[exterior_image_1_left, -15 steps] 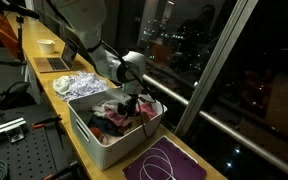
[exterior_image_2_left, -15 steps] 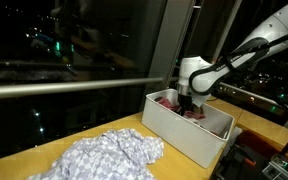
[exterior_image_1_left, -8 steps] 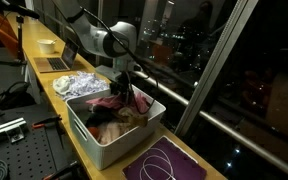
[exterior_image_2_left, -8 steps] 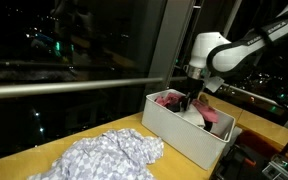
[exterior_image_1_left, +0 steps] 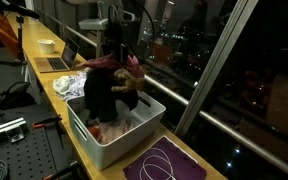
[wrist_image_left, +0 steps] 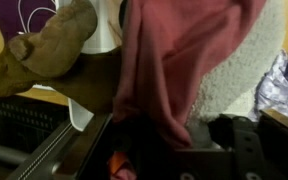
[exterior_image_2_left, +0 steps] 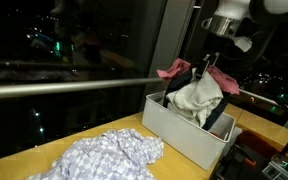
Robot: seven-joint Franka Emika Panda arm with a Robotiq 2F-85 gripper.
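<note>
The end effector (exterior_image_1_left: 120,47) is clamped shut on a tangled bundle of garments (exterior_image_1_left: 108,85) and hangs directly above the white rectangular plastic bin (exterior_image_1_left: 134,135). In the bundle, a dusty-pink cloth (exterior_image_2_left: 174,68) sits uppermost, with a cream-white fabric (exterior_image_2_left: 197,96) below it. A black garment (exterior_image_2_left: 220,115) trails lowest, down to about the level of the bin's rim. The wrist view shows an olive-brown soft piece (wrist_image_left: 49,55) dangling just beside the pink cloth, both close under the camera. More mixed clothing (exterior_image_1_left: 119,128) lies inside the bin. The bin stands on a long wooden table (exterior_image_2_left: 14,158). Near one end of the bin lies a crumpled blue-and-white patterned cloth (exterior_image_2_left: 104,155). At the bin's opposite end, just beside it, is a purple mat with a looped white cord (exterior_image_1_left: 169,160)
</note>
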